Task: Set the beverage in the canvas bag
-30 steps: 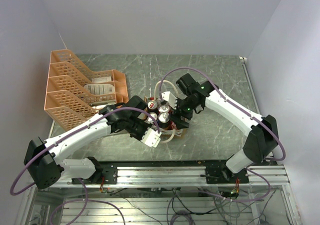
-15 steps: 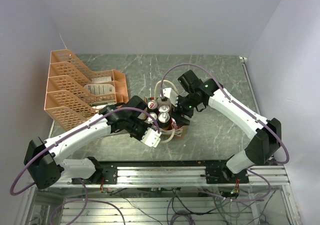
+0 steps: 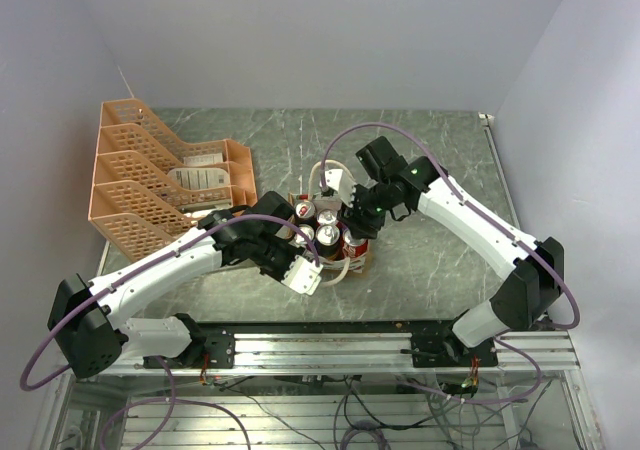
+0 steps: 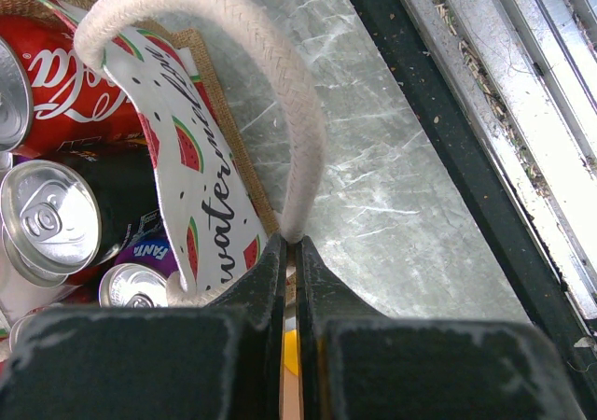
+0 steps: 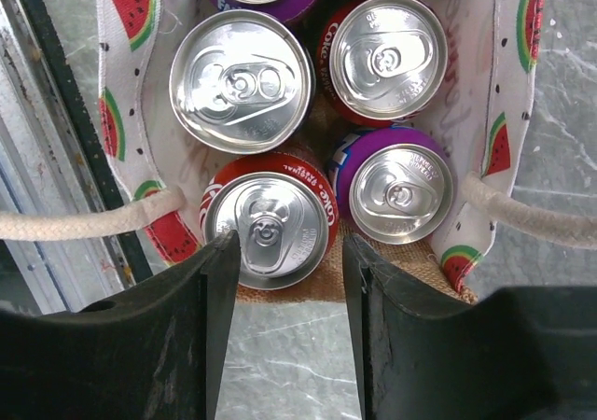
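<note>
The canvas bag (image 5: 117, 131), tan with white watermelon-print panels, stands mid-table and holds several beverage cans upright. Among them are a red Coke can (image 5: 269, 233) against the near wall and a purple Fanta can (image 5: 396, 191) beside it. My right gripper (image 5: 284, 238) hovers just above the Coke can's lid. Its jaws are apart and nothing is between them. My left gripper (image 4: 291, 243) is shut on the bag's white rope handle (image 4: 280, 84), at the bag's near side. The other handle (image 3: 322, 175) loops up at the far side.
An orange mesh tray rack (image 3: 165, 175) lies at the back left of the marbled table (image 3: 440, 170). The metal rail (image 3: 330, 345) with the arm bases runs along the near edge. Purple cables (image 3: 350, 140) arch over both arms.
My right gripper has risen a little over the bag's cans and its jaws have narrowed. The left arm and the bag have stayed put.
</note>
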Available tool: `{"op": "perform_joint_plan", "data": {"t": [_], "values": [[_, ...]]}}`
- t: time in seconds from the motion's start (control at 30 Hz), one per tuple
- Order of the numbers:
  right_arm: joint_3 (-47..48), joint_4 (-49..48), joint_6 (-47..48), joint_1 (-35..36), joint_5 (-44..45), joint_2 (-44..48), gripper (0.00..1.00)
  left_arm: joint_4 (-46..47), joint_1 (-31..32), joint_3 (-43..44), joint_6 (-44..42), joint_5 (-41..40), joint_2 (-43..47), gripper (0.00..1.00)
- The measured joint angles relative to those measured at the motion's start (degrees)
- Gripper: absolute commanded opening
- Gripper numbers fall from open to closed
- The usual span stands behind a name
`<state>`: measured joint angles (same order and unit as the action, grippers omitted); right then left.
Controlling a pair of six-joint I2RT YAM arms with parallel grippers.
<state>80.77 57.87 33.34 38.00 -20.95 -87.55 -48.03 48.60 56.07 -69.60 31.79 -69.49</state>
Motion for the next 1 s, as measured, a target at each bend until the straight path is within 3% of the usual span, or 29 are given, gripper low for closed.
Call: {"op": "perform_joint_plan", "data": {"t": [0.4, 0.6, 0.8, 1.0], "values": [[-6.08, -4.44, -0.35, 0.0, 0.59, -0.09, 0.41, 0.0, 0.0, 0.0, 0.0, -0.02, 0.0, 0.07], [-8.22, -6.91, -0.59, -0.02, 0.5, -0.07, 0.46, -0.02, 0.0, 0.0, 0.02, 0.0, 0.0, 0.07], [-8.7, -8.55, -0.81, -0.07, 1.2, 0.26, 0.62, -0.04, 0.0, 0.0, 0.0, 0.0, 0.0, 0.07], [-9.55, -8.94, -0.74, -0.02, 1.97, 1.16, 0.64, -0.04, 0.0, 0.0, 0.0, 0.0, 0.0, 0.07]]}}
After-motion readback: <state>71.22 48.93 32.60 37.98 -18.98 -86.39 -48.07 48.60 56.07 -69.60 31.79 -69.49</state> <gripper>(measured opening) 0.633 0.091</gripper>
